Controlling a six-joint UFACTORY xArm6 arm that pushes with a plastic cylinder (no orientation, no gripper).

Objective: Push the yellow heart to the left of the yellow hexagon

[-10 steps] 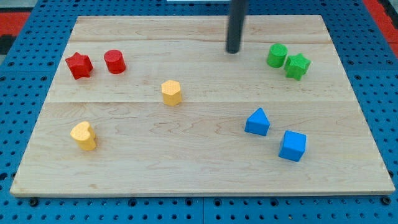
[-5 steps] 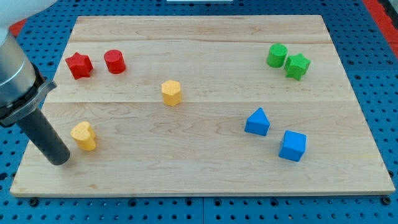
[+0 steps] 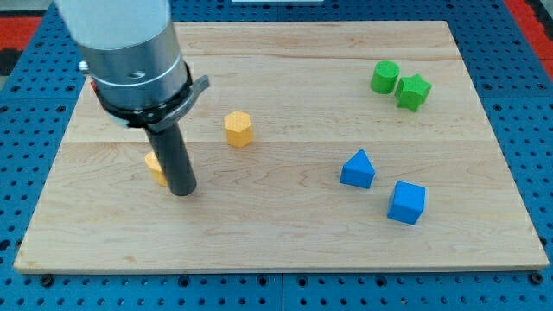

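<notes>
The yellow heart (image 3: 155, 166) lies left of the board's middle, mostly hidden behind my rod; only a small orange-yellow part shows. My tip (image 3: 182, 190) rests on the board just right of and below the heart, touching or nearly touching it. The yellow hexagon (image 3: 238, 129) stands up and to the right of the heart, near the board's centre, apart from the rod.
A green cylinder (image 3: 384, 77) and a green star (image 3: 413, 92) sit at the upper right. A blue triangular block (image 3: 358, 168) and a blue cube (image 3: 406, 202) lie at the lower right. The arm's grey body (image 3: 125, 52) covers the upper left, hiding the red blocks.
My tip has swung from the heart's lower left to its right side. The heart has shifted right and up towards the hexagon. The arm now hides the red blocks.
</notes>
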